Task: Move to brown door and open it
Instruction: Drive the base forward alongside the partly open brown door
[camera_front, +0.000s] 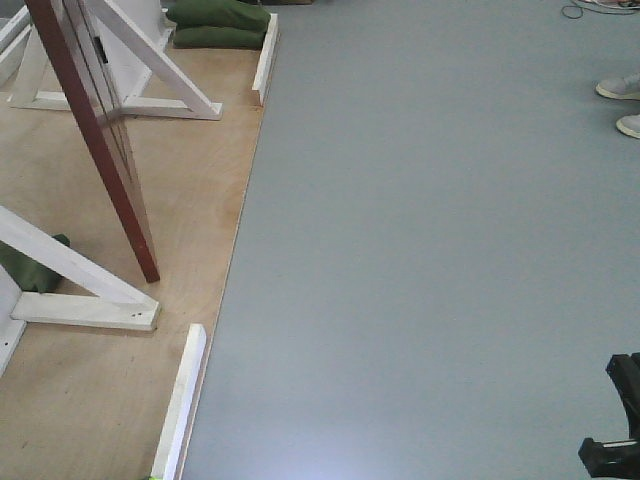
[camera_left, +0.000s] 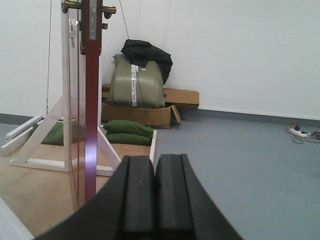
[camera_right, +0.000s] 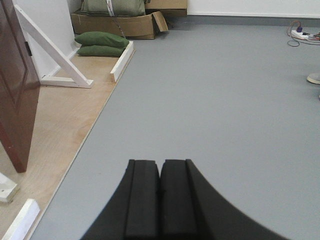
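Observation:
The brown door (camera_front: 110, 150) stands on the plywood platform at the left. It is angled out from its white frame, with its lower corner close to the near brace. In the left wrist view the brown door (camera_left: 91, 110) is edge-on, with brass lever handles (camera_left: 107, 9) on both sides at the top and keys (camera_left: 75, 27) hanging beside it. My left gripper (camera_left: 156, 162) is shut and empty, low and short of the door. The right wrist view has the door's panel face (camera_right: 15, 90) at far left. Over the grey floor, my right gripper (camera_right: 160, 165) is shut and empty.
White frame braces (camera_front: 85, 290) (camera_front: 160, 75) stand on the plywood platform (camera_front: 190, 170), which has white edge strips (camera_front: 182, 400). Green sandbags (camera_front: 215, 25) and cardboard boxes (camera_left: 145, 112) lie behind. Someone's shoes (camera_front: 622, 88) and a power strip (camera_left: 299, 132) sit at the right, and a black arm part (camera_front: 615, 425) shows bottom right.

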